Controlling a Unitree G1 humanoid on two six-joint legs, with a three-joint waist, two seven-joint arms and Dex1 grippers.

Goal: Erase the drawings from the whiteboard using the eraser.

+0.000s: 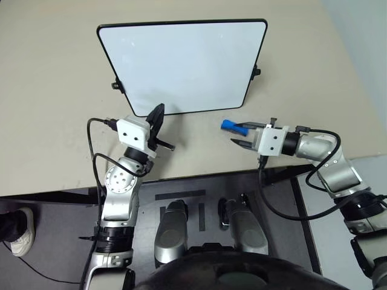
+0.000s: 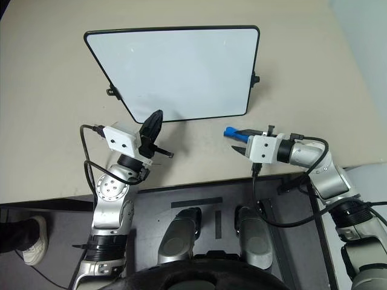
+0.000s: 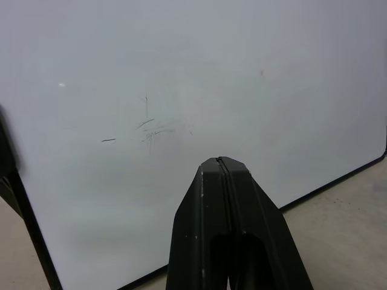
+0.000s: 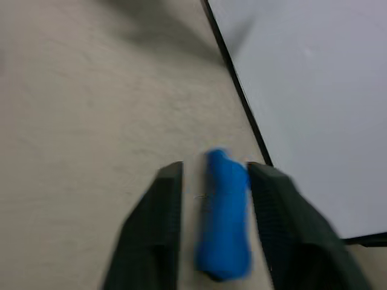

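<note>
The whiteboard [image 1: 181, 66] lies on the beige table, black-framed, its face blank in the eye views. The drawings show in the left wrist view as a few small dark strokes; the board also carries faint grey streaks [image 3: 148, 128] and a tiny red speck [image 3: 262, 72]. My left gripper [image 1: 158, 112] is shut, its tips over the board's near edge. To the right of the board's near corner, my right gripper [image 1: 236, 135] stands open. The blue eraser [image 1: 228, 125] lies between its fingers, close to one finger [image 4: 272, 199] and with a gap to the other [image 4: 160, 205].
Small black clips [image 1: 256, 72] stick out from the board's sides. The table's front edge [image 1: 60, 190] runs just behind both wrists, with dark floor below. A person's shoe [image 1: 21, 237] rests on the floor at the far left. Bare beige table surrounds the board.
</note>
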